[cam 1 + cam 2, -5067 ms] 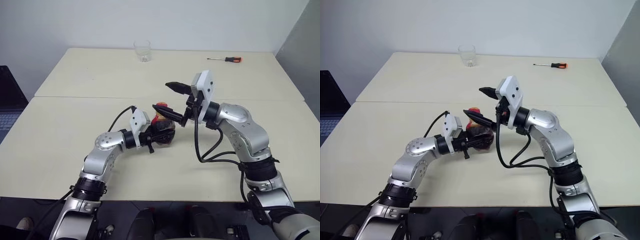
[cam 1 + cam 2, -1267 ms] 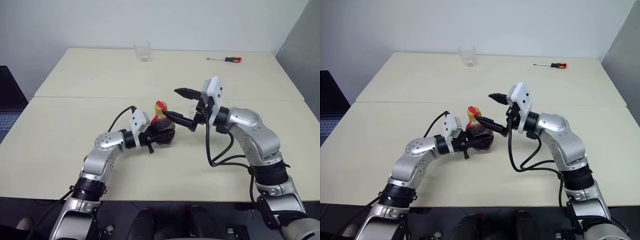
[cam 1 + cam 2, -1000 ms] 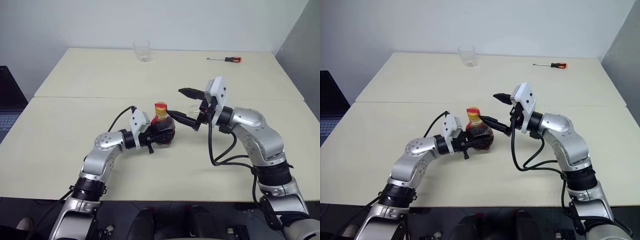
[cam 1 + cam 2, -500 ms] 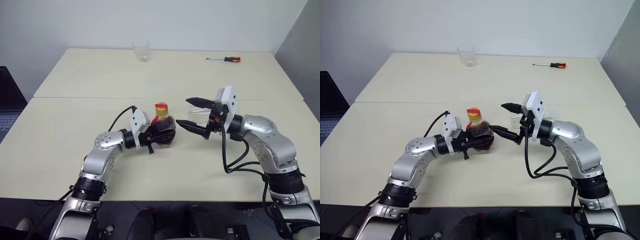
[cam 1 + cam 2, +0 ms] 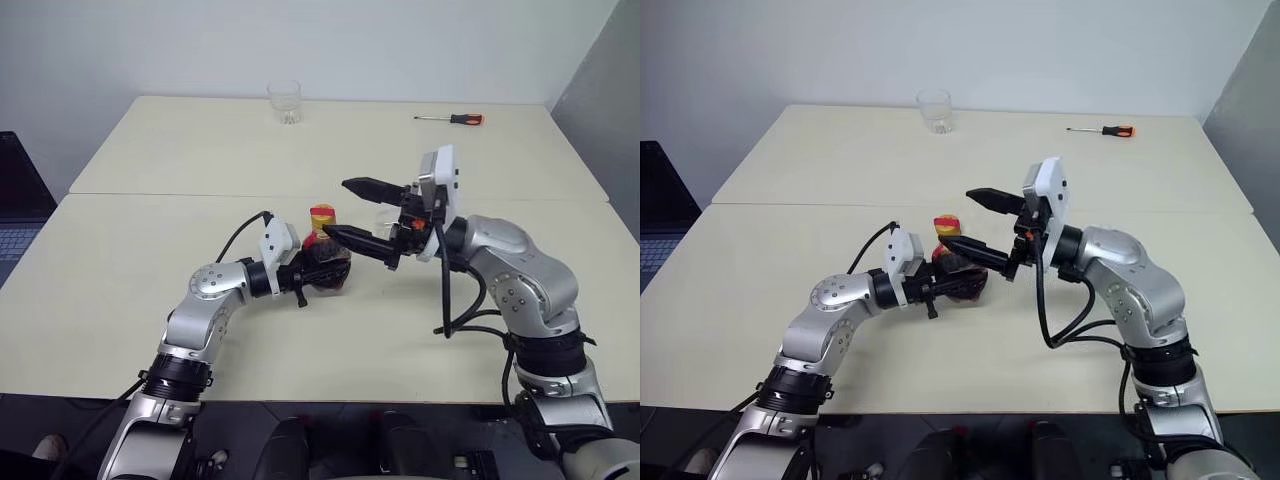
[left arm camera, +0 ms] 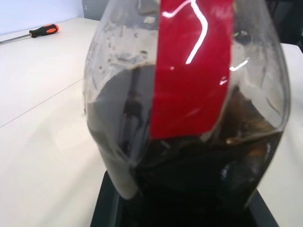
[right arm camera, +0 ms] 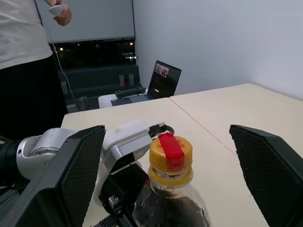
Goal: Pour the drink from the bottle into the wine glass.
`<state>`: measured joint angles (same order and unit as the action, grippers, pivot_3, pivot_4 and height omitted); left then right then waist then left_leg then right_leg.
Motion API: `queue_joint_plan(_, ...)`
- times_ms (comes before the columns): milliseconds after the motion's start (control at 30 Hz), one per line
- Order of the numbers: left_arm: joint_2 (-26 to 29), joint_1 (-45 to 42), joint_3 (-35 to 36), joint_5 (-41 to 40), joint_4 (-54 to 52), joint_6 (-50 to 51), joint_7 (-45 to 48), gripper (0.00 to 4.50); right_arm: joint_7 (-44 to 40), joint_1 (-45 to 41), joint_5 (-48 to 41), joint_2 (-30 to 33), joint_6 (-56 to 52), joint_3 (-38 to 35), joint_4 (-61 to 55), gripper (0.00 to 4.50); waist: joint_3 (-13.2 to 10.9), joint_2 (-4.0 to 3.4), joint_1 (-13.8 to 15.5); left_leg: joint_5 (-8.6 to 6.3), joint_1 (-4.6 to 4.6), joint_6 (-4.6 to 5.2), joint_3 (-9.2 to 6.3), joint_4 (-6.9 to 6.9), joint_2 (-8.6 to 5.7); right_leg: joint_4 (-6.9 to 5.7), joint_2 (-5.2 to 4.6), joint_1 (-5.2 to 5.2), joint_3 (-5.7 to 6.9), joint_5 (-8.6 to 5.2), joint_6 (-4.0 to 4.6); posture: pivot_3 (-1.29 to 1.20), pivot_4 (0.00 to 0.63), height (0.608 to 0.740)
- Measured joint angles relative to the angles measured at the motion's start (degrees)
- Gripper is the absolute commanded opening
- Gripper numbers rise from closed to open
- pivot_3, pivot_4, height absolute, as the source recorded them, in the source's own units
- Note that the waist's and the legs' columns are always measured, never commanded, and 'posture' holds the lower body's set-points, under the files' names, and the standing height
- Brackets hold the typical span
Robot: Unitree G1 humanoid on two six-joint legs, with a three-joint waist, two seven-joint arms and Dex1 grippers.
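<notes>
My left gripper (image 5: 308, 275) is shut on the round body of the bottle (image 5: 324, 262), which stands upright on the table. The dark drink (image 6: 203, 175) fills its lower part below a red band (image 6: 189, 71). My right gripper (image 5: 336, 208) is open, pointing left, with one finger (image 5: 370, 186) above and behind the yellow cap (image 7: 170, 156) and the other (image 5: 360, 242) beside the bottle's neck; neither touches it. A bit of clear glass (image 5: 384, 215), seemingly the wine glass, peeks from behind the right fingers; the rest is hidden.
A short clear tumbler (image 5: 284, 101) stands at the table's far edge. An orange-handled screwdriver (image 5: 452, 118) lies at the far right. A laptop (image 7: 161, 75) sits on another table, and a person (image 7: 28, 42) stands near it.
The right gripper, which had drawn off to the right half a second ago, has come back left and risen, its open fingers now near the cap. The left gripper and bottle stayed put.
</notes>
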<state>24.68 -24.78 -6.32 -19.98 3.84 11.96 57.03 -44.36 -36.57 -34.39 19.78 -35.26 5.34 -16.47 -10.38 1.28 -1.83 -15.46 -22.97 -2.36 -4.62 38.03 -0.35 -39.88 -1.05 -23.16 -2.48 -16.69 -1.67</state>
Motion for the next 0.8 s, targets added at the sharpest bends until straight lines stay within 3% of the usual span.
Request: queue_joint_plan(800, 0.0, 0.05, -0.01, -0.02, -1.13, 0.12, -0.13, 0.98, 0.48, -1.53, 4.17, -4.46, 2.4, 2.85, 5.07, 4.49, 0.0, 0.0, -0.02, 0.0, 0.0, 0.0, 0.0, 0.0, 0.0, 0.0, 0.0, 0.0, 0.0, 0.0, 0.0, 0.0, 0.15, 0.74)
